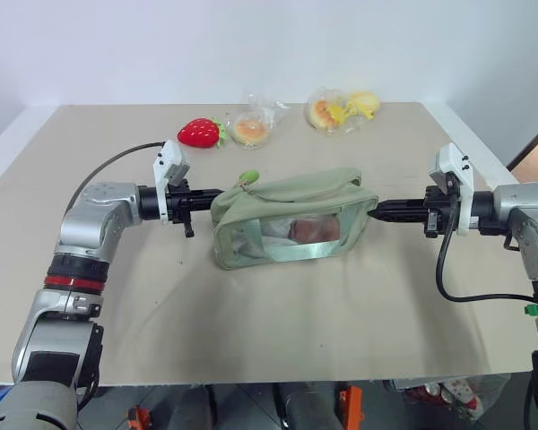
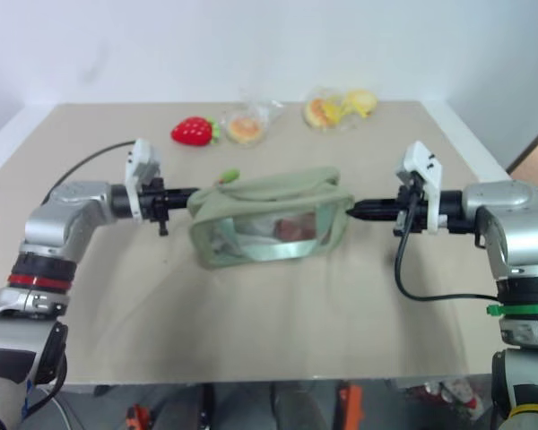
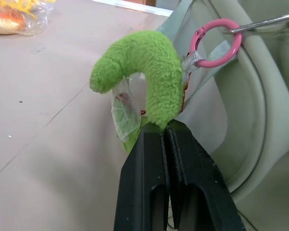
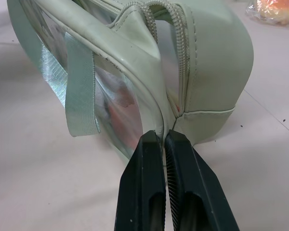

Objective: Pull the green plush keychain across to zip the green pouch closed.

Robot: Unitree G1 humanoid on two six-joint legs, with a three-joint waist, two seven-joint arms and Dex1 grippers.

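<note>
Left wrist view: left pincer (image 3: 164, 126) clamped on green plush keychain (image 3: 147, 72) end
Right pincer (image 4: 164, 137): pinching green pouch (image 4: 216, 62) corner

Bare table (image 1: 251, 322) before pouch (image 1: 291, 219).

Head pair overhead; wrist views close-up.

- The green plush keychain (image 3: 151, 72) is soft and fuzzy.
- The green pouch (image 1: 291, 210) is smooth cloth with a shiny clear plastic window.
- The table (image 1: 278, 313) looks matt.
</note>
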